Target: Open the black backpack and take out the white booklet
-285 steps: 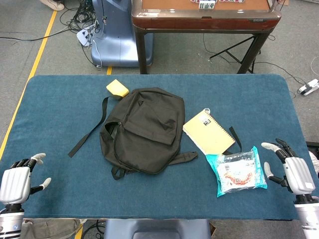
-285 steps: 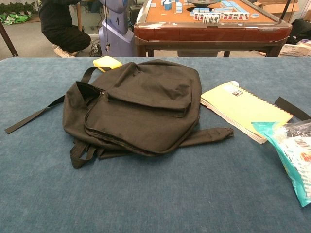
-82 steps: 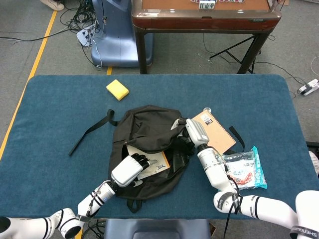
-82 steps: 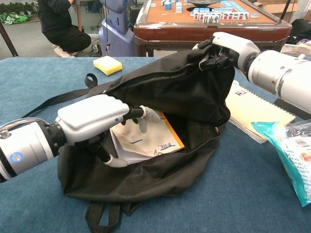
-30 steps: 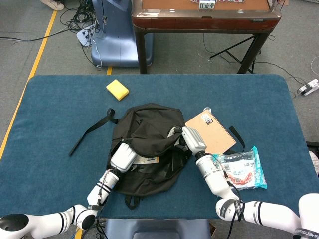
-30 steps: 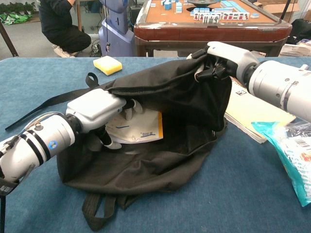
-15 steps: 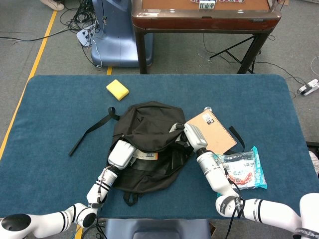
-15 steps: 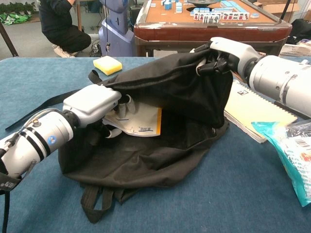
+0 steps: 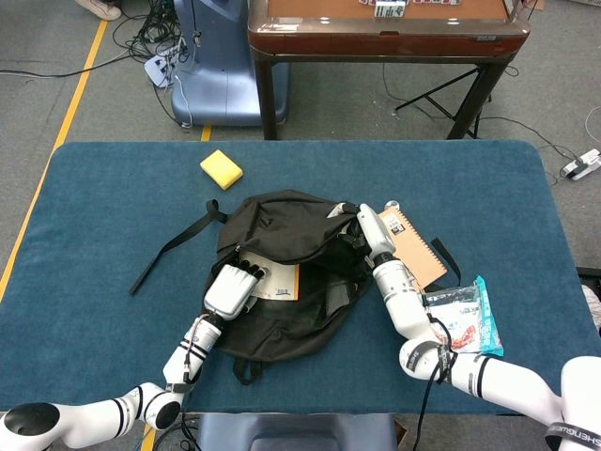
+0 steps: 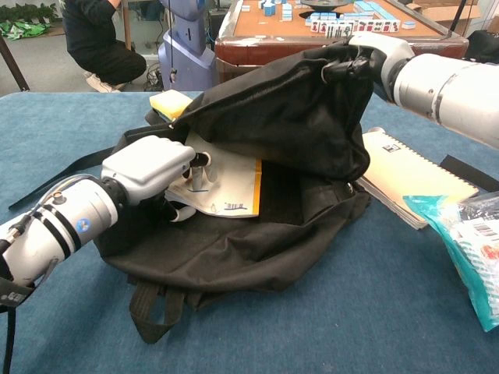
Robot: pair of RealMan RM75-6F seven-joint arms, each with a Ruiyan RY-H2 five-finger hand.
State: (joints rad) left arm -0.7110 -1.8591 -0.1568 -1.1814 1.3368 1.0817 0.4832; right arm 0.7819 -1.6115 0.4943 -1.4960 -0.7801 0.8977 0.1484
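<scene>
The black backpack (image 9: 300,310) (image 10: 288,132) lies mid-table with its mouth gaping toward me. My right hand (image 9: 369,230) (image 10: 373,51) grips the bag's upper edge and holds it lifted high. Inside the opening, a white booklet (image 9: 278,280) (image 10: 228,187) with an orange edge and a barcode lies partly exposed. My left hand (image 9: 231,289) (image 10: 148,171) reaches into the mouth from the left and holds the booklet's near-left corner, fingers on top of the cover. The rest of the bag's inside is dark.
A spiral notebook (image 9: 418,252) (image 10: 409,178) lies right of the bag, partly under its side. A teal plastic packet (image 9: 462,321) (image 10: 468,241) sits at the right front. A yellow sponge (image 9: 221,169) (image 10: 168,103) lies behind the bag. A loose strap (image 9: 174,249) trails left.
My right hand has lifted the bag's upper edge higher and further back, widening the mouth. More of the booklet shows, held by my left hand at the opening's left side.
</scene>
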